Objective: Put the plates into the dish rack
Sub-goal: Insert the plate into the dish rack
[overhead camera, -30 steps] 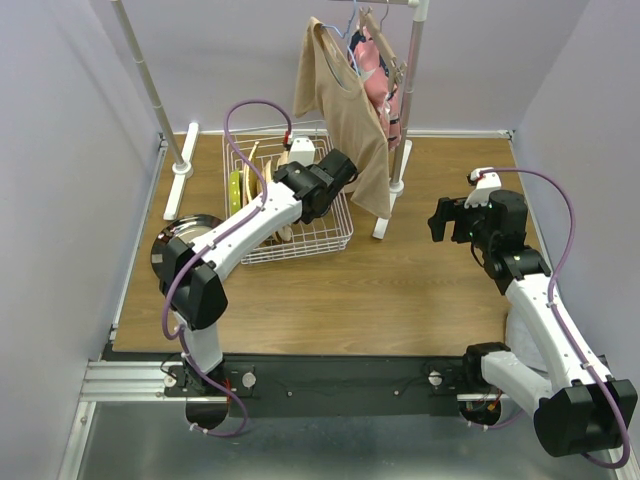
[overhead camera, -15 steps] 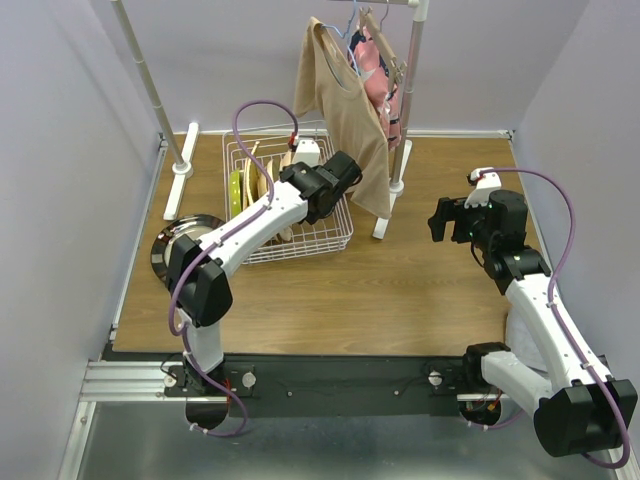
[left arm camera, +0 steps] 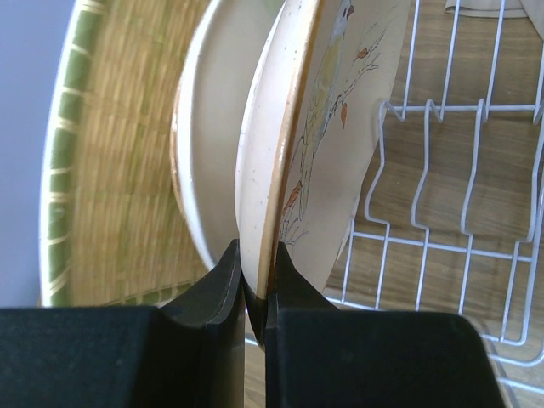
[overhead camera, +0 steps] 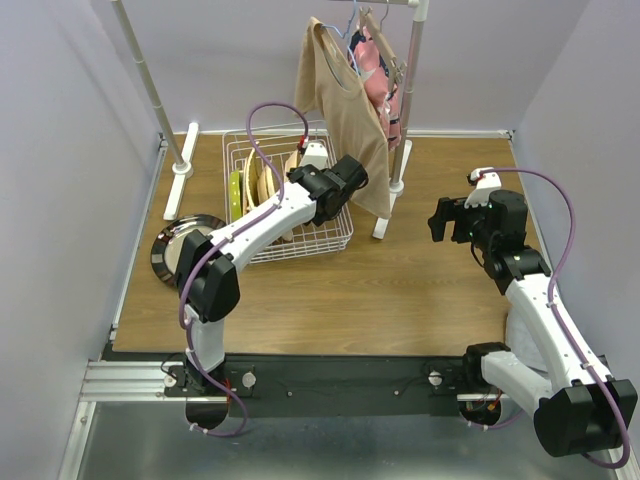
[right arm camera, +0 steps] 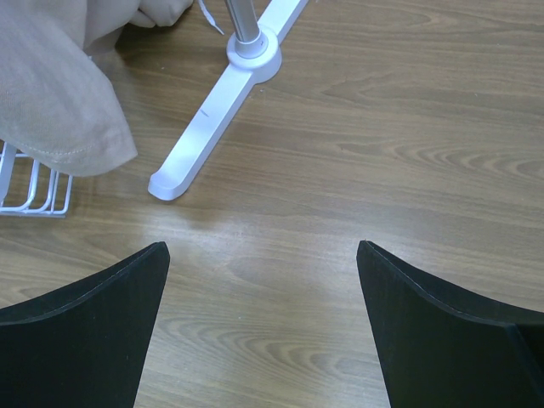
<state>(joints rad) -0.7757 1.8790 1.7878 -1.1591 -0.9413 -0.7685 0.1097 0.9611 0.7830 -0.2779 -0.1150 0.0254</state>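
Note:
In the left wrist view my left gripper (left arm camera: 255,255) is shut on the lower rim of a peach bird-painted plate (left arm camera: 340,127), which stands on edge inside the dish rack (left arm camera: 476,170). Right behind it stand a plain cream plate (left arm camera: 212,144) and a woven-look plate with a green rim (left arm camera: 110,170). From above, the plates (overhead camera: 255,180) stand in a row in the left half of the white wire dish rack (overhead camera: 330,235), with my left gripper (overhead camera: 298,172) among them. My right gripper (overhead camera: 437,220) hovers open over the bare table, with nothing between its fingers (right arm camera: 102,306).
A shiny round metal dish (overhead camera: 175,248) lies on the table left of the rack. The white clothes-rail stand's foot (right arm camera: 223,93) and a hanging beige garment (overhead camera: 345,110) are just right of the rack. Purple walls close in both sides.
My left arm has shifted a little right over the rack, still holding the bird plate. The right arm has not moved.

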